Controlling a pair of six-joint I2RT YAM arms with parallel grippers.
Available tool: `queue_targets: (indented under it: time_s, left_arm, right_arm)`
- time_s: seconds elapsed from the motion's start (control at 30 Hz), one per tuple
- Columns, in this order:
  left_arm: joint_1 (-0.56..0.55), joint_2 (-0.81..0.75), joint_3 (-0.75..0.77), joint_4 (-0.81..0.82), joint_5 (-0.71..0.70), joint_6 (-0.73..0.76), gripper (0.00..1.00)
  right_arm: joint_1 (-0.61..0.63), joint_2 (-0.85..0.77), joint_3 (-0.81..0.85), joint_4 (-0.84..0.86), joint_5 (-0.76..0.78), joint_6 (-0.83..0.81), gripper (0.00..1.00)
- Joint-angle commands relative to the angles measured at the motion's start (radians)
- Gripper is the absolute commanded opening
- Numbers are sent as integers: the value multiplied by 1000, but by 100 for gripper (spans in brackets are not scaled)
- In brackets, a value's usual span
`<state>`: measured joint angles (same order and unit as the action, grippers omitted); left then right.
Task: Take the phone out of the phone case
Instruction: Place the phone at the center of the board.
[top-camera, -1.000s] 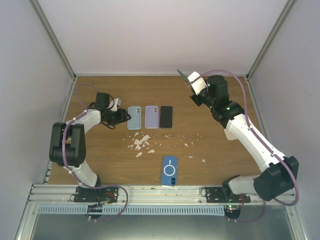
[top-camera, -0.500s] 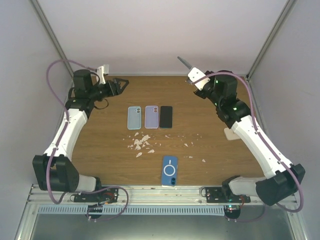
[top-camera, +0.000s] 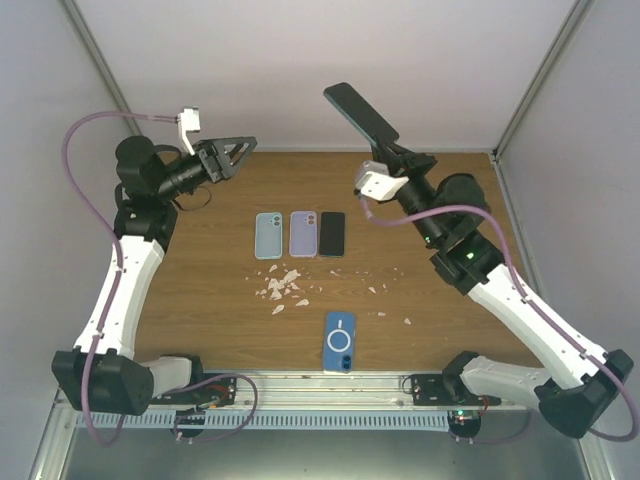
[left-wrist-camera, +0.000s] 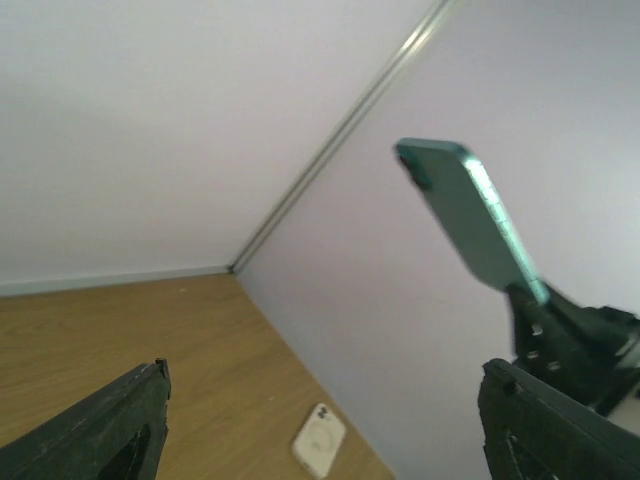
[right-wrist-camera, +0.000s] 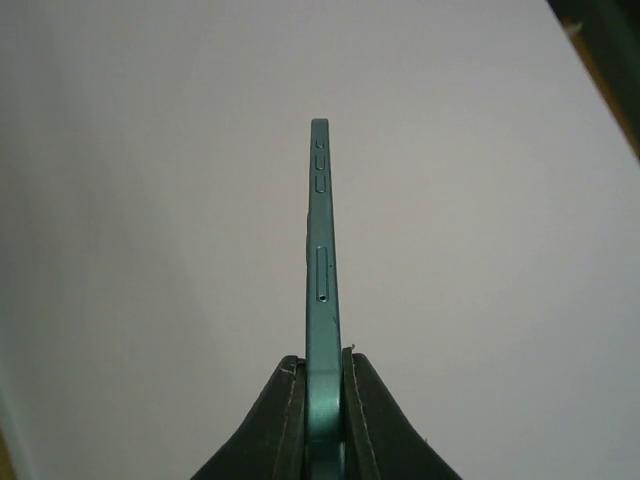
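Note:
A bare dark green phone (top-camera: 360, 115) is up in the air, pinched at its lower end by my right gripper (top-camera: 396, 156). The right wrist view shows it edge-on (right-wrist-camera: 322, 290), its side buttons visible, with the gripper (right-wrist-camera: 323, 362) shut on it. My left gripper (top-camera: 242, 154) is raised at the back left, open and empty, pointing toward the phone (left-wrist-camera: 470, 215); its jaws stand wide apart (left-wrist-camera: 325, 370). A light blue phone case (top-camera: 267, 235) lies flat on the table below, apart from both grippers.
Beside the light blue case lie a lilac case (top-camera: 303, 233) and a black one (top-camera: 332, 233). A blue case with a white ring (top-camera: 340, 342) sits near the front edge. White scraps (top-camera: 283, 285) litter the middle. A white case (left-wrist-camera: 320, 440) lies by the right wall.
My left arm lifted from beside the light blue case to the back left and its jaws widened. The right arm swung the phone up and to the left.

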<state>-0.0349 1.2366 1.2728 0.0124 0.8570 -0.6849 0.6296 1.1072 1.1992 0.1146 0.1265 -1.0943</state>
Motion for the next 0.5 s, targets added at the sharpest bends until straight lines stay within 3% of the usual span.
queue_targets:
  time_s: [0.0, 0.27, 0.47]
  left_arm:
    - [-19, -67, -82, 207, 95, -157, 85]
    - [-26, -101, -205, 343, 117, -354, 86]
    - [-69, -76, -212, 366, 105, -394, 85]
  right_arm:
    - [89, -20, -72, 262, 92, -252, 0]
    - [202, -26, -215, 430, 142, -485, 0]
    - [245, -15, -275, 490, 143, -565, 1]
